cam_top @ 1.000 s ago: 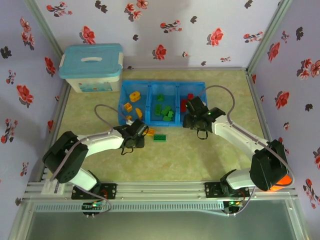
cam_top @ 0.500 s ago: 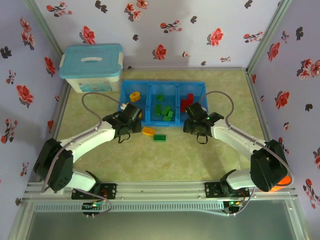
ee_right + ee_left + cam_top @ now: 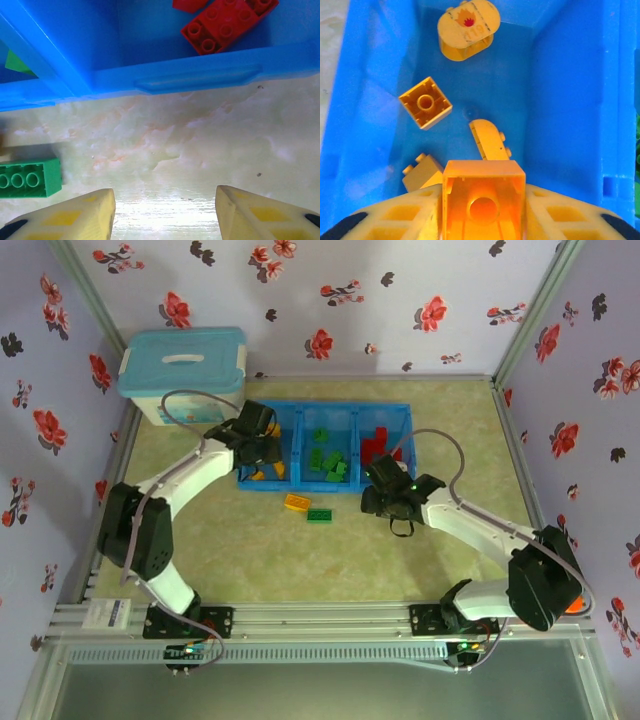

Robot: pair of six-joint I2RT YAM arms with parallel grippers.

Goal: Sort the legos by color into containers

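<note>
Now left gripper (image 3: 260, 448) hovering over left compartment (image 3: 370, 125), yellow brick (image 3: 483, 202) between jaws for dropping among yellows (image 3: 425, 102); clenched or freed, cannot tell; right gripper (image 3: 163, 192) gaping empty beside tray (image 3: 200, 75), ready for green brick (image 3: 27, 178).

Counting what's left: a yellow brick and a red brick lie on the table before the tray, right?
No: beside the yellow brick lies a green brick, not red, on the table before the tray. The top view shows it.

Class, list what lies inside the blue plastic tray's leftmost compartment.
Orange-yellow plastic bricks: printed oval brick, square brick, curved brick, half-hidden brick, and a fifth brick between the left gripper's fingers, which hide the floor beneath.
</note>
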